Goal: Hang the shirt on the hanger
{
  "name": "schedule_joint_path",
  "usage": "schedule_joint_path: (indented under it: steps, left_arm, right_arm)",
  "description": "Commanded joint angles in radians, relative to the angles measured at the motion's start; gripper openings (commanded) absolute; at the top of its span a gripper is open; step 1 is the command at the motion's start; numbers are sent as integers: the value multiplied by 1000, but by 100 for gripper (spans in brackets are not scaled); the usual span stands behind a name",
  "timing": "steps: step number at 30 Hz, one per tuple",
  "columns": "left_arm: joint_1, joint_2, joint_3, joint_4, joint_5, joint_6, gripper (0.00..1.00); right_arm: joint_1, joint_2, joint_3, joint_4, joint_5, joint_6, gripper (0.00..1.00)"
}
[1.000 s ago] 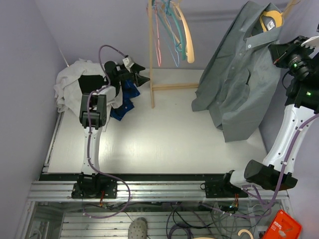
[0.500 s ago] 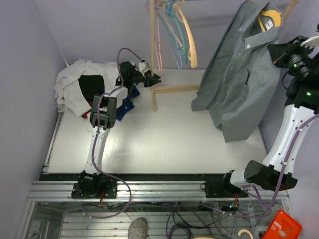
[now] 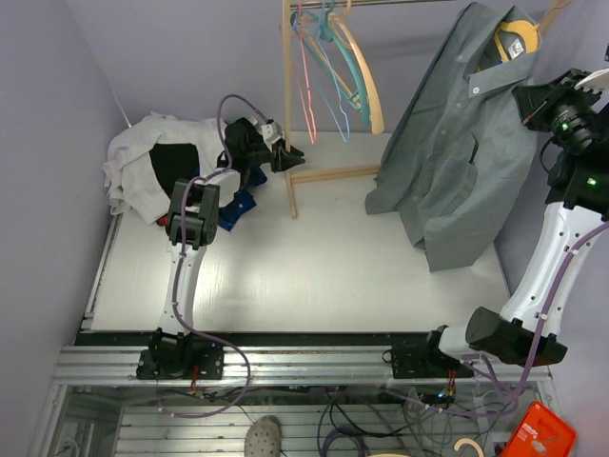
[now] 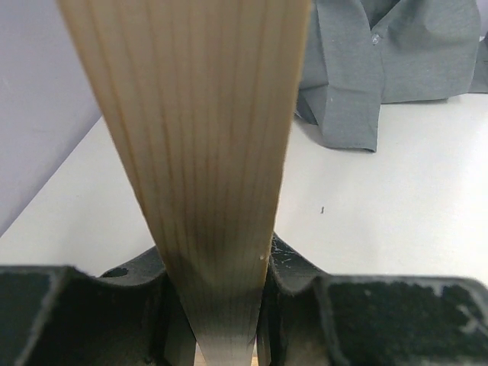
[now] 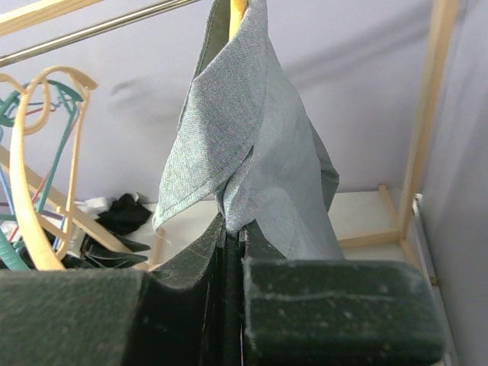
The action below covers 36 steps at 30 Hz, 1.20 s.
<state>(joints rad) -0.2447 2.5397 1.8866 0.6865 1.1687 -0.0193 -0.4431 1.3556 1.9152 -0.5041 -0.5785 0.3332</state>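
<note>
Wooden post now clamped by the left pincer, open a second ago; right pincer still pinches the shirt

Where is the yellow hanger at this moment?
Top view, far upper right: the yellow hanger sits in the collar of the grey shirt, beside the right gripper pinching it.

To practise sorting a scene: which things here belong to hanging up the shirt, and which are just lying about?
Job: shirt, yellow hanger, wooden rack.
Lying about: white garment, blue garment, spare hangers.
</note>
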Motion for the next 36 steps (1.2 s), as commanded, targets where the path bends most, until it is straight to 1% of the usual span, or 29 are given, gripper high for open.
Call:
schedule_joint_path:
  steps: [1,3,6,8,10,11,12,13,15,21,24,27,31,36]
  left_arm:
    - [32,-50,-94,155,113,-78,7]
    - [46,-62,-129,240,129,-152,7]
    - [65,-61,-157,404,165,-294,7]
    - [75,-36,-158,602,199,-481,7]
    - [76,12,-127,907,252,-755,7]
    - [75,-2,-135,918,276,-752,7]
    - [74,-21,-177,919,285,-738,7]
    - [74,-36,-223,991,300,-762,7]
    - [73,-64,-272,1024,317,-795,7]
    - [73,-150,-396,1038,361,-805,7]
    - [73,-178,-423,1037,388,-805,7]
    - [77,-181,-433,1038,402,-801,7]
    - [84,-174,-438,1037,393,-795,7]
    - [85,-168,-458,1038,389,-774,7]
  right_arm:
    - [26,-24,118,-13,99,-83,0]
    - [64,-55,68,-26,135,-86,0]
    - [108,-84,-14,-70,131,-62,0]
    - [151,-97,-60,-104,142,-61,0]
    - [177,-105,-85,-147,184,-74,0]
    - [185,-109,-93,-163,209,-83,0]
    - [193,-114,-99,-174,233,-94,0]
    - [198,-116,-102,-183,255,-99,0]
    - [204,-108,-101,-205,286,-113,0]
    - [202,-64,-11,-246,324,-143,0]
    - [202,-37,46,-268,315,-151,0]
    - [201,-37,67,-268,310,-151,0]
    - [202,-69,51,-258,297,-154,0]
    - [202,-108,4,-264,328,-162,0]
